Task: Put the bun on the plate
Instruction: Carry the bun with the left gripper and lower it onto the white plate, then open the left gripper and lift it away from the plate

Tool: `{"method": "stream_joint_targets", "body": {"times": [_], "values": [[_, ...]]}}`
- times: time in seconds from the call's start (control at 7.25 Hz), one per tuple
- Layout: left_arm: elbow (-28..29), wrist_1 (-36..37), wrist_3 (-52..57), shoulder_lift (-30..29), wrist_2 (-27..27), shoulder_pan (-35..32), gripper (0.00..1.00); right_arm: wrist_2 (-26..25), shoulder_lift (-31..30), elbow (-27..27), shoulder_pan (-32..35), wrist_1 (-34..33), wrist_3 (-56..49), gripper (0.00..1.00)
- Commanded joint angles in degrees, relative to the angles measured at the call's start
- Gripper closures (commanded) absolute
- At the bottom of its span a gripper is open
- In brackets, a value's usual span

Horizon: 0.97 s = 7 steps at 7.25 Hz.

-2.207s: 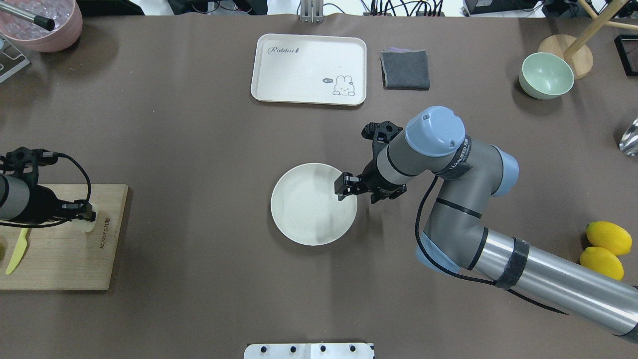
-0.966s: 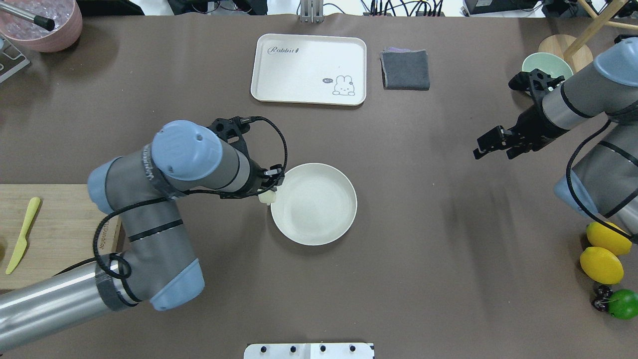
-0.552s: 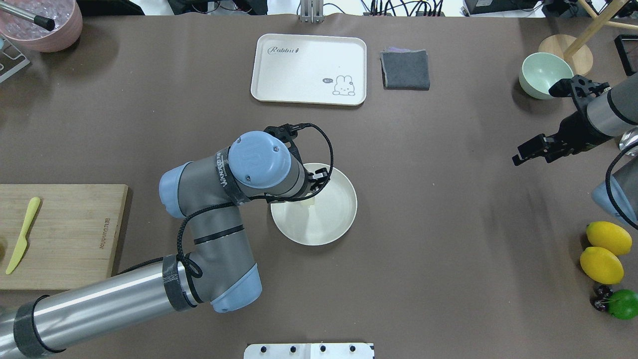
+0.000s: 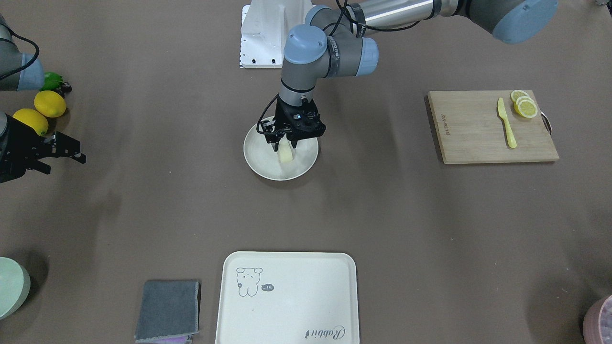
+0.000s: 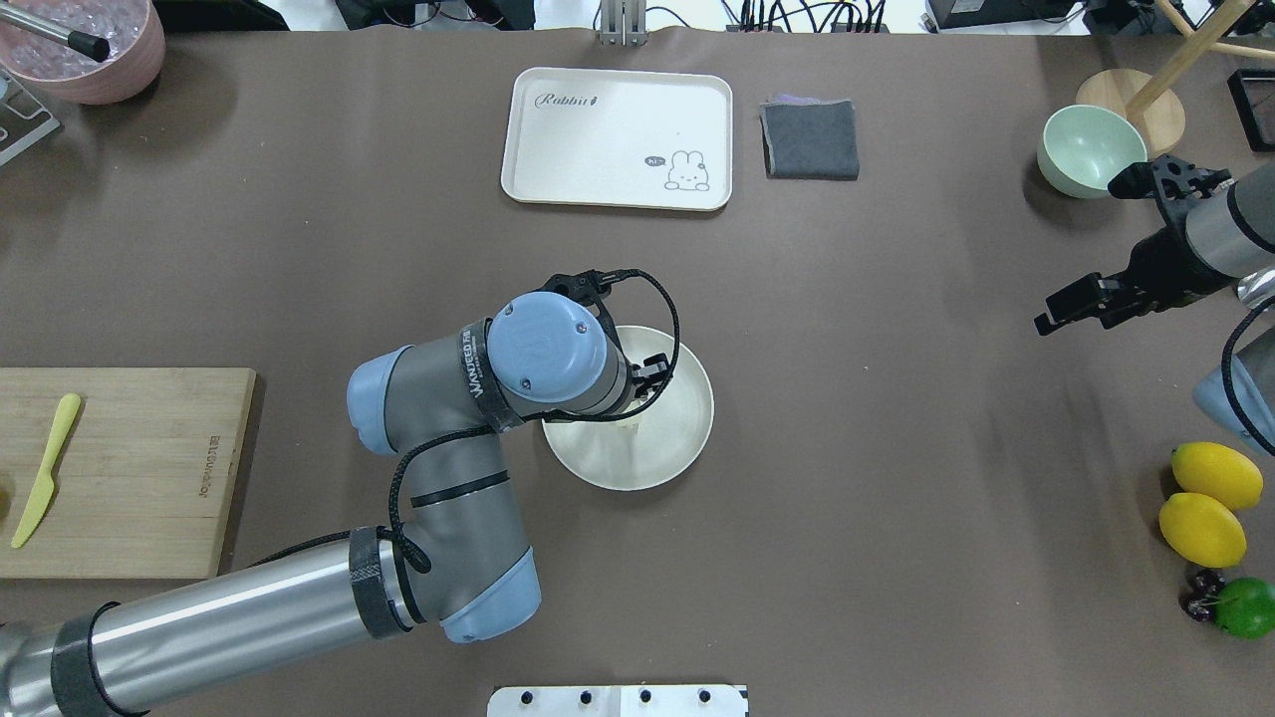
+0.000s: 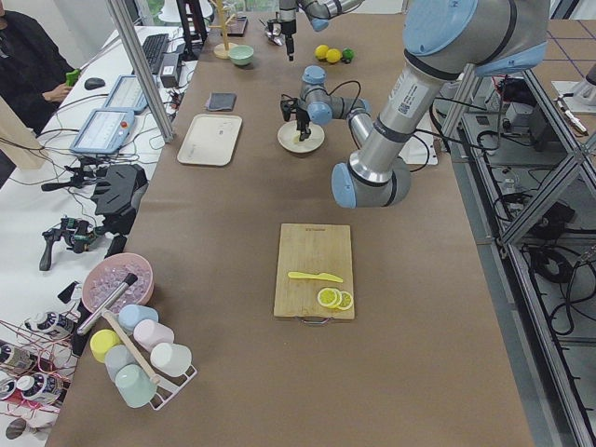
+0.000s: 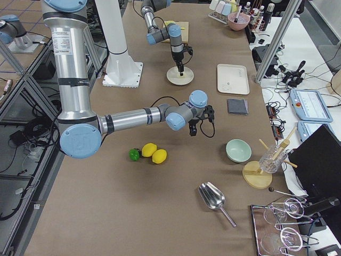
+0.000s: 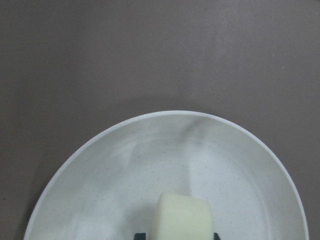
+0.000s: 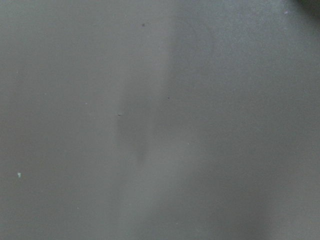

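The round off-white plate (image 5: pixel 680 440) lies at the table's middle. My left gripper (image 4: pixel 286 143) hangs over its centre, opening around the bun (image 4: pixel 286 154), a small pale cream lump that points down into the plate. The left wrist view shows the bun (image 8: pixel 182 218) between the two fingertips, with the plate (image 8: pixel 165 116) rim beyond it. Whether the bun touches the plate I cannot tell. In the overhead view my left wrist hides most of the bun. My right gripper (image 5: pixel 1051 315) hovers far off near the table's right edge, open and holding nothing.
A wooden cutting board (image 4: pixel 478 138) with a yellow knife (image 4: pixel 506 122) and lemon slices (image 4: pixel 523 105) lies on my left. At the far side are a cream tray (image 5: pixel 618 129), a grey cloth (image 5: pixel 810 139) and a pale green bowl (image 5: pixel 1091 149). Two lemons (image 5: pixel 1215 476) lie at the right edge.
My left arm has carried the bun from the cutting board to over the plate's centre. My right gripper has let go of the plate's rim and drawn back to the right edge.
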Motion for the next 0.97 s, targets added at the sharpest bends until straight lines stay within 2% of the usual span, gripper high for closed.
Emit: {"method": "stream_joint_targets", "body": {"times": [0.0,0.14,0.28,0.41,0.55,0.83], "values": [[-0.48,-0.05,0.00,-0.02,-0.05,-0.21,0.14,0.09,0.09,0.00,-0.07,0.00,-0.02,0.00],[-2.75,0.38,0.61,0.41,-3.35,-4.65,0.11,1.48,0.18,0.00,0.97,0.00,-0.02,0.00],[-5.29,1.00,1.66,4.24,-13.31,-10.62,0.03,3.06,0.09,0.53,3.42,0.00,-0.19,0.00],[-11.06,1.26,12.11,11.50,-16.71,-15.98,0.03,4.12,0.09,0.70,5.79,-0.35,-2.89,0.00],[-13.30,2.83,27.53,19.32,-19.36,-22.04,0.03,4.56,0.00,0.10,6.95,-0.52,-5.18,0.00],[-11.92,14.03,63.54,26.13,-28.30,-39.76,0.03,4.13,-0.78,-0.35,7.83,-0.61,-6.16,0.00]]}}
